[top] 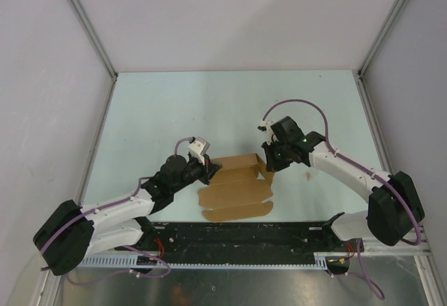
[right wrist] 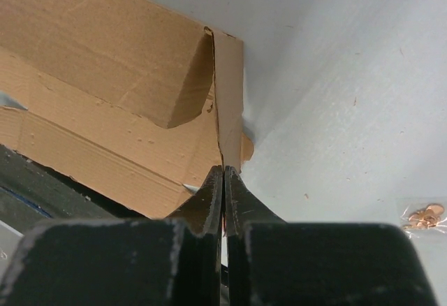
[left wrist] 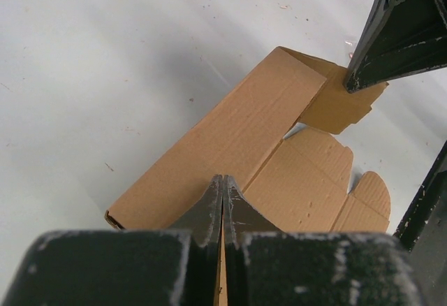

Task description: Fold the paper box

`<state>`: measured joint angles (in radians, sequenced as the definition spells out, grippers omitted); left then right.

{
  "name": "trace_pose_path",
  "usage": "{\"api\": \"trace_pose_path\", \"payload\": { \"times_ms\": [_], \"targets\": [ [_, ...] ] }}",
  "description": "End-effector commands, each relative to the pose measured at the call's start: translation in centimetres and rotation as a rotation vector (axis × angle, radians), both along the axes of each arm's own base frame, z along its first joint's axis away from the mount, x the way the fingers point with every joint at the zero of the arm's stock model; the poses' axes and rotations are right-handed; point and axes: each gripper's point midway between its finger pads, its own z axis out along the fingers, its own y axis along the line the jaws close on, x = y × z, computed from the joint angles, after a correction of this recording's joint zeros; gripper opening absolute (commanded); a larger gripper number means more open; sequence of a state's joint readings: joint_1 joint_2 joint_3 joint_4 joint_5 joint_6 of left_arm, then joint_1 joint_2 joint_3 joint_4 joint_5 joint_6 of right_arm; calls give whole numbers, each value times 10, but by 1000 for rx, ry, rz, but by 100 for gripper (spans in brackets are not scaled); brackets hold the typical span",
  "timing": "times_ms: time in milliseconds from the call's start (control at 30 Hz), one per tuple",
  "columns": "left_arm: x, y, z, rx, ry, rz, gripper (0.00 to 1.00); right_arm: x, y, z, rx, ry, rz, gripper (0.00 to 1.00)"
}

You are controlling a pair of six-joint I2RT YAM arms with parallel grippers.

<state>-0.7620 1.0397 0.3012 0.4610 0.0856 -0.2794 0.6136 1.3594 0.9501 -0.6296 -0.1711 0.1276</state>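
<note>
Left gripper (left wrist: 223,184), right gripper (right wrist: 223,175), pinching paper box (top: 236,188)

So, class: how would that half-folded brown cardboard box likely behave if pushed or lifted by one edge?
The paper box probably bends rather than holding shape: it is thin sheet with creases and loose flaps. It likely feels light and would slide on the smooth table. Its raised panel may flop over if nudged.

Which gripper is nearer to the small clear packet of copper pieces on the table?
Right. The right gripper pinches the paper box at its right end, the packet just beyond. The left gripper grips its left end, farther away.
</note>
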Motion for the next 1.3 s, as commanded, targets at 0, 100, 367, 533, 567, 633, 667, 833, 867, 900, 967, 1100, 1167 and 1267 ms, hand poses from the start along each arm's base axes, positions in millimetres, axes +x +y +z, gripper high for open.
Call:
{"api": "trace_pose_path", "payload": {
  "times_ms": [0,100,367,533,567,633,667,833,867,900,967,1100,1167,1267],
  "targets": [
    [-1,-3,9,-22,-24,-20,0,2,15,8,48,-9,9,0],
    [-2,-3,9,-23,-25,-21,0,-2,18,4,43,0,21,0],
    [-2,-2,10,-25,-25,-19,0,-9,26,-6,15,23,50,2],
    [-3,-3,10,-27,-26,-22,0,-14,30,-10,7,28,70,13],
    [-3,-3,10,-26,-25,-22,0,-14,31,-10,6,28,71,16],
    [-3,-3,9,-24,-22,-22,0,-14,32,-9,9,21,78,24],
    [-4,-3,9,-24,-22,-25,0,-14,34,-8,13,17,78,27],
    [-4,-4,7,-22,-14,-27,0,-14,39,-5,36,9,96,33],
    [-3,-4,8,-24,-15,-27,0,-14,41,-4,43,5,103,33],
    [-4,-4,7,-23,-12,-30,0,-14,42,-3,49,6,104,33],
    [-4,-5,8,-24,-13,-30,0,-15,45,-1,64,4,114,33],
    [-4,-5,7,-22,-11,-30,0,-15,51,2,94,3,130,34],
    [-4,-5,7,-22,-12,-32,0,-15,54,4,113,3,138,34],
    [-4,-4,6,-21,-12,-29,0,-16,58,3,131,11,146,34]
  ]
}}
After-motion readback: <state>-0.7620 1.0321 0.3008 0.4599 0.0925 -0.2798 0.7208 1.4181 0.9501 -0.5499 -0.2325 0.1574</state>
